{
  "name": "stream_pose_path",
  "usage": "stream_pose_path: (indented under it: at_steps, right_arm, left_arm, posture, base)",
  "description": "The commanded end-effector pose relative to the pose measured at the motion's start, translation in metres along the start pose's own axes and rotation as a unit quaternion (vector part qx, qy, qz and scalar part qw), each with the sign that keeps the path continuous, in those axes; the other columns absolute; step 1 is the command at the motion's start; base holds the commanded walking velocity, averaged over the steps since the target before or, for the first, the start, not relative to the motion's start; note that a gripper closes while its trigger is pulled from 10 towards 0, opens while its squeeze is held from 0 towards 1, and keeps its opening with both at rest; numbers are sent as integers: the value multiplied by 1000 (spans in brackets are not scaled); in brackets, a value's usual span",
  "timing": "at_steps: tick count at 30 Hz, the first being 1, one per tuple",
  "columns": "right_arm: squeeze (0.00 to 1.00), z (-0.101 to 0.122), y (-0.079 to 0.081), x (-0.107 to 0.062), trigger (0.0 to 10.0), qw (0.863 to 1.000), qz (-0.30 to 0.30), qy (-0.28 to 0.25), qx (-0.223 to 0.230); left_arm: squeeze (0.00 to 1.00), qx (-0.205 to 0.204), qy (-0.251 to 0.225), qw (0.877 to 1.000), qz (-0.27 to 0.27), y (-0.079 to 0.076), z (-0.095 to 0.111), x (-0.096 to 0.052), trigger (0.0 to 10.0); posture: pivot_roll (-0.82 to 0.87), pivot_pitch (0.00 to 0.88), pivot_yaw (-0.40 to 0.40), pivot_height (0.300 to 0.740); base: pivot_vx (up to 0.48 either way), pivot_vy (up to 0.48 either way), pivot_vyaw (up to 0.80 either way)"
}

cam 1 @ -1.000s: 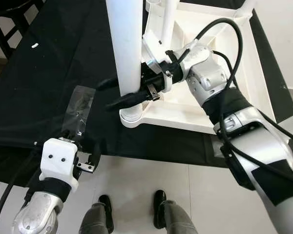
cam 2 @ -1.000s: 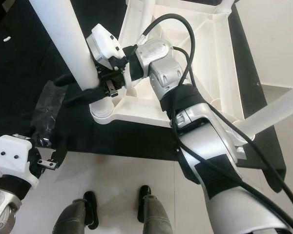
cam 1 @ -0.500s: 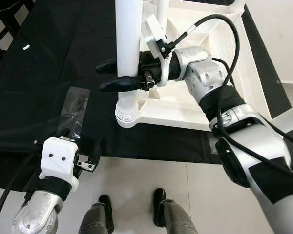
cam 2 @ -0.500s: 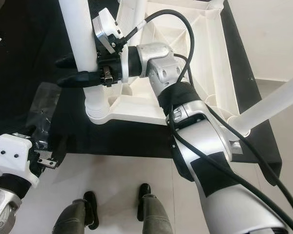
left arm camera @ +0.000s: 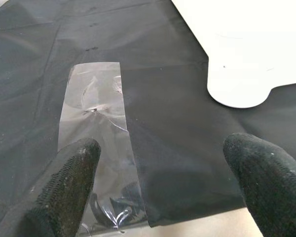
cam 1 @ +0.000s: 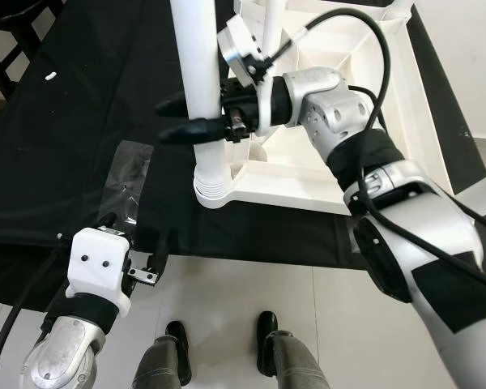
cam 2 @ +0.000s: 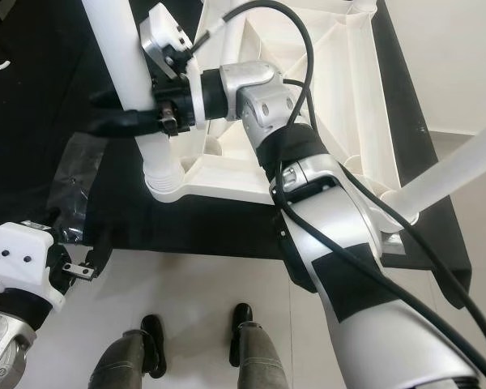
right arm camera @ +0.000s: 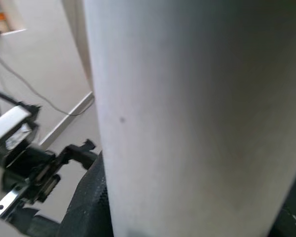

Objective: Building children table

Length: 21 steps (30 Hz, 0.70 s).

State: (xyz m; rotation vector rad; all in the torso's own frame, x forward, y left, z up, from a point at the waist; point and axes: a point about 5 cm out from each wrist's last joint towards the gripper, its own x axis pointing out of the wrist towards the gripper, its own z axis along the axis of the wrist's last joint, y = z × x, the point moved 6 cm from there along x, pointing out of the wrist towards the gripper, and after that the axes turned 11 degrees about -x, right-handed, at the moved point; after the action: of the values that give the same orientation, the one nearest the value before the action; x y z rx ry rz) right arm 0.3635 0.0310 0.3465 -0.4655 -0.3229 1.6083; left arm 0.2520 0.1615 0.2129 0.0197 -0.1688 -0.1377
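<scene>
The white children's table (cam 1: 308,190) lies upside down on a black cloth (cam 1: 81,138). A white round leg (cam 1: 198,81) stands upright in its near left corner socket (cam 1: 211,185). My right gripper (cam 1: 168,120) is shut on that leg a little above the socket, one black finger on each side; the leg (right arm camera: 197,118) looms close in the right wrist view. My left gripper (left arm camera: 167,182) hangs open low at the left, over the cloth's near edge and a strip of clear tape, holding nothing.
Another white leg (cam 2: 462,166) sticks out at the table's near right corner. A small white piece (cam 1: 51,76) lies on the cloth at the far left. A black chair (cam 1: 8,32) stands beyond. Two feet in dark shoes (cam 1: 219,356) stand on the pale floor.
My right gripper has turned about the leg, and the leg has swung from leaning to more upright. The left arm has stayed still.
</scene>
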Motion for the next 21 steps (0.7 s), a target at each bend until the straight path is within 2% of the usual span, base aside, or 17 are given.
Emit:
stream_pose_path:
  at_steps: [1, 15, 20, 21]
  right_arm:
    - [0, -40, 3, -6, 10000, 996, -20, 74, 42]
    - [0, -40, -6, -8, 10000, 994, -55, 80, 47]
    - [0, -36, -5, -11, 10000, 996, -60, 46, 37]
    - [0, -33, -3, -13, 10000, 998, -56, 31, 20]
  left_arm:
    - [0, -1, 16, 1000, 2, -1, -9, -2, 10000]
    - [0, -1, 15, 1000, 0, -1, -9, -1, 10000]
    - [0, 0, 15, 1000, 1, -1, -10, -1, 10000]
    - [0, 0, 15, 1000, 1, -1, -10, 0, 10000]
  posture:
    - [20, 437, -89, 740]
    - [17, 429, -85, 740]
    - [18, 425, -81, 740]
    - [19, 420, -79, 740]
  base:
    - [0, 0, 0]
    - [0, 0, 0]
    - [0, 0, 0]
    - [0, 0, 0]
